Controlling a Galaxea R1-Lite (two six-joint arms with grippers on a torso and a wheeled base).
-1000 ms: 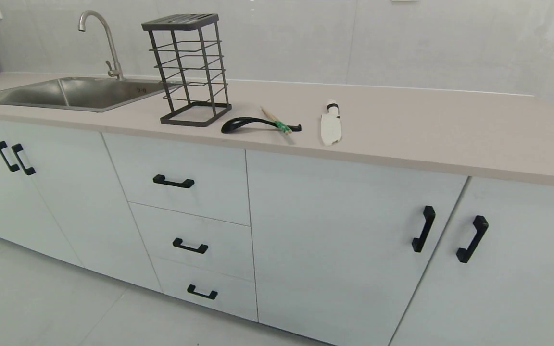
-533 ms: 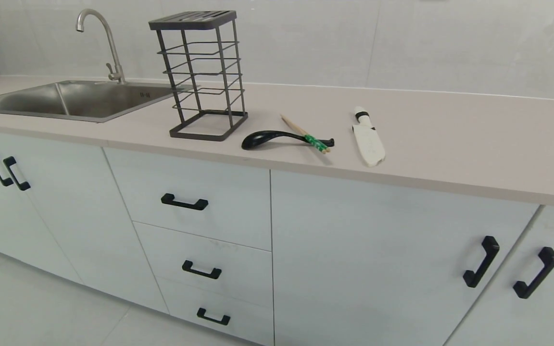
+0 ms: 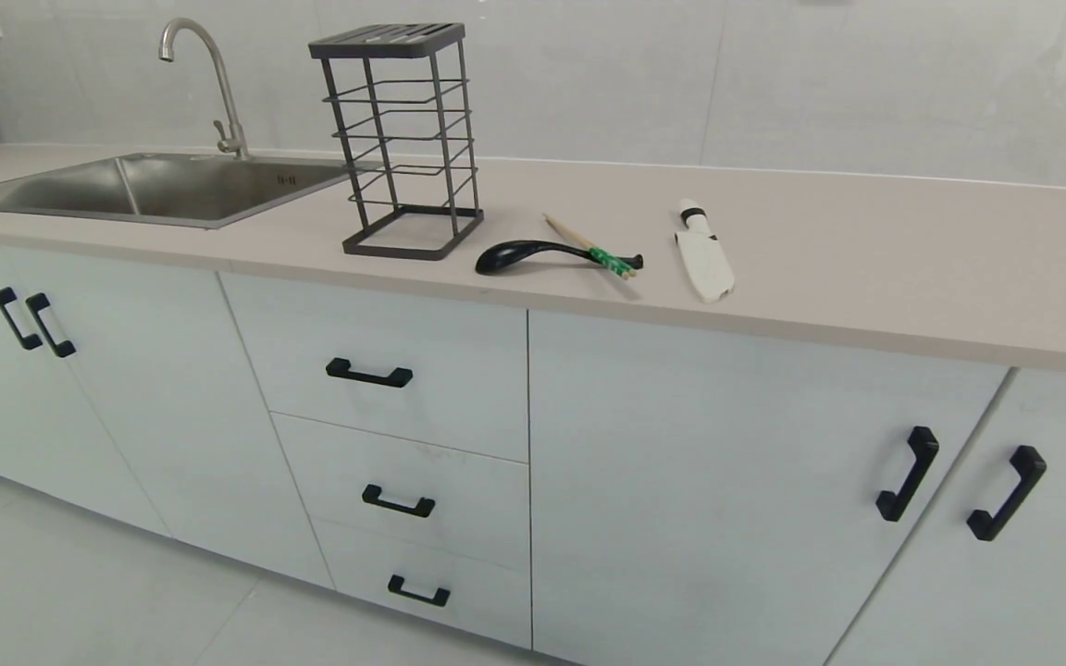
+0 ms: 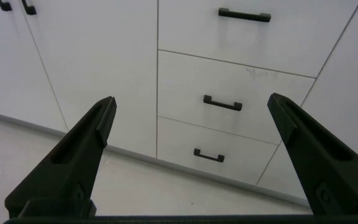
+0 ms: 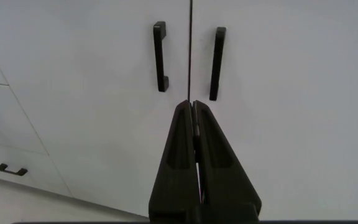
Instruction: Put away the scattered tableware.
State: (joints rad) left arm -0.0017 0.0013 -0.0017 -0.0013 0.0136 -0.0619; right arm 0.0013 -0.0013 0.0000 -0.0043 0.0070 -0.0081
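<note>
On the beige counter (image 3: 866, 259) lie a black ladle (image 3: 533, 252), a pair of wooden chopsticks (image 3: 588, 245) with green ends crossing its handle, and a white knife (image 3: 703, 254) with a black band. A black wire rack (image 3: 403, 139) stands to their left. My left gripper (image 4: 191, 106) is open, low down, facing the drawer fronts (image 4: 229, 93). My right gripper (image 5: 192, 109) is shut with nothing in it, facing two cabinet door handles (image 5: 188, 62).
A steel sink (image 3: 154, 180) with a curved tap (image 3: 204, 74) is at the counter's left end. Below the counter are three drawers (image 3: 376, 444) and cabinet doors (image 3: 727, 481) with black handles. Pale floor tiles (image 3: 80, 583) lie in front.
The head camera has shifted: the counter scene sits a little higher and further right than half a second ago, and closer than a second ago. The tableware keeps its arrangement.
</note>
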